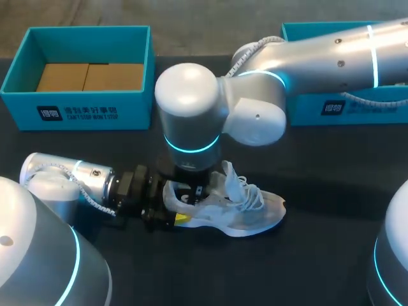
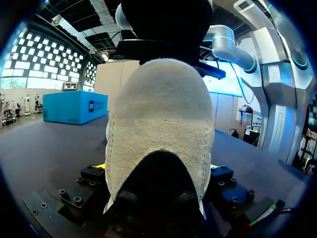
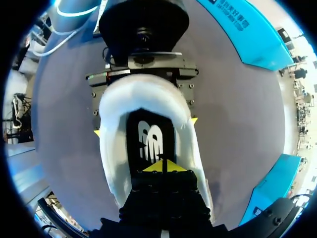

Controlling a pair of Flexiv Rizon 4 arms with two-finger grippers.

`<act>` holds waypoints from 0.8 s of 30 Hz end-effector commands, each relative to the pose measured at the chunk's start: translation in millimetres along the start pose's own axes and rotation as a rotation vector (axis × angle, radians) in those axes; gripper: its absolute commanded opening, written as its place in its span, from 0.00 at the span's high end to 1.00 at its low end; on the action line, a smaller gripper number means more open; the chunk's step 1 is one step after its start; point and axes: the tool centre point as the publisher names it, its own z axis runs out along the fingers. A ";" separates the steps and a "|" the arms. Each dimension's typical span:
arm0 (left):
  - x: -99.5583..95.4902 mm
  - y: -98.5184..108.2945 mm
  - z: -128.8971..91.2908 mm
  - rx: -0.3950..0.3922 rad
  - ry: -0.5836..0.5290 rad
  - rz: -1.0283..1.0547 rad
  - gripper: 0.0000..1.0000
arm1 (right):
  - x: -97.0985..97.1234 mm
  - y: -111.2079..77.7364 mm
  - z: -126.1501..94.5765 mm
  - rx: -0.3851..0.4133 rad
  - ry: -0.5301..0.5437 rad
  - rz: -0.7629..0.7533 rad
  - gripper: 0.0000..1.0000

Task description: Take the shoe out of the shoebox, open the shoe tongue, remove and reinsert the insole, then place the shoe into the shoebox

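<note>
White mesh sneaker [image 1: 245, 213] is clamped at the heel by the left pincer [image 1: 172, 209] while the right pincer [image 3: 162, 167], tips closed, meets the black insole [image 3: 148, 136], which I judge needs lifting out next.

Dark table [image 1: 331, 185]: white shoe [image 1: 252, 213] (upright); teal shoebox [image 1: 83, 113] back left, second shoebox [image 1: 382, 115] back right

left shoebox [image 1: 137, 115] front: black logo and lettering | right shoebox [image 1: 306, 109] front: same | insole [image 3: 150, 141]: white logo
</note>
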 end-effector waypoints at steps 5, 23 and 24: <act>-3.5 4.5 1.0 -0.003 0.000 -0.001 1.00 | 3.3 -20.0 -7.9 0.000 -0.052 0.042 1.00; -3.5 4.5 1.0 -0.003 0.000 -0.001 1.00 | -9.2 -33.9 2.9 0.016 -0.038 0.067 0.76; -3.5 4.5 1.0 -0.003 0.000 -0.001 1.00 | -9.2 -34.6 3.9 0.017 -0.037 0.068 0.73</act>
